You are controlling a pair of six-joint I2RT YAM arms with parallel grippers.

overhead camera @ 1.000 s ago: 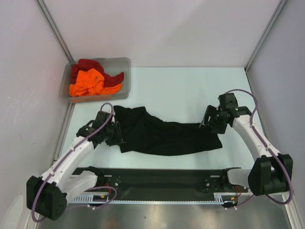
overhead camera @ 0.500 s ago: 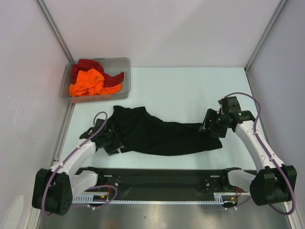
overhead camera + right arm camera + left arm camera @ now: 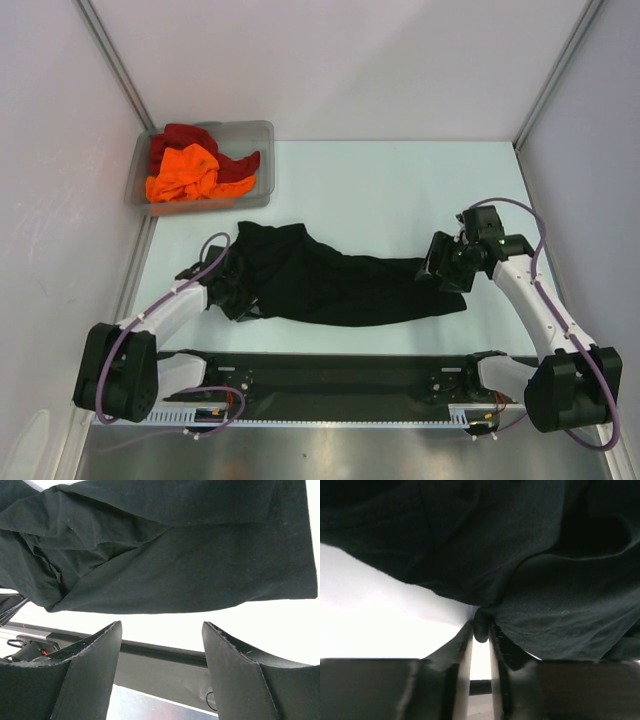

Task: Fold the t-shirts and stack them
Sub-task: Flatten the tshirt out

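Observation:
The black t-shirt (image 3: 340, 285) lies crumpled and stretched across the middle of the table; no chest mark shows. My left gripper (image 3: 236, 292) is at its left end, closing on a fold of the black cloth (image 3: 481, 628). My right gripper (image 3: 447, 266) is at the shirt's right end, open and empty; in the right wrist view (image 3: 161, 626) the shirt's edge (image 3: 200, 570) lies just beyond the fingertips. The orange t-shirt (image 3: 186, 176) and the dark red t-shirt (image 3: 186, 137) lie bunched in the bin.
The clear grey bin (image 3: 266, 160) stands at the back left corner of the table. A black rail (image 3: 330, 375) runs along the near edge between the arm bases. White walls close in left, right and behind.
My left arm has dropped lower and drawn back toward its base, and is now closing on the shirt's left end. My right gripper has moved slightly nearer. The shirt has barely shifted.

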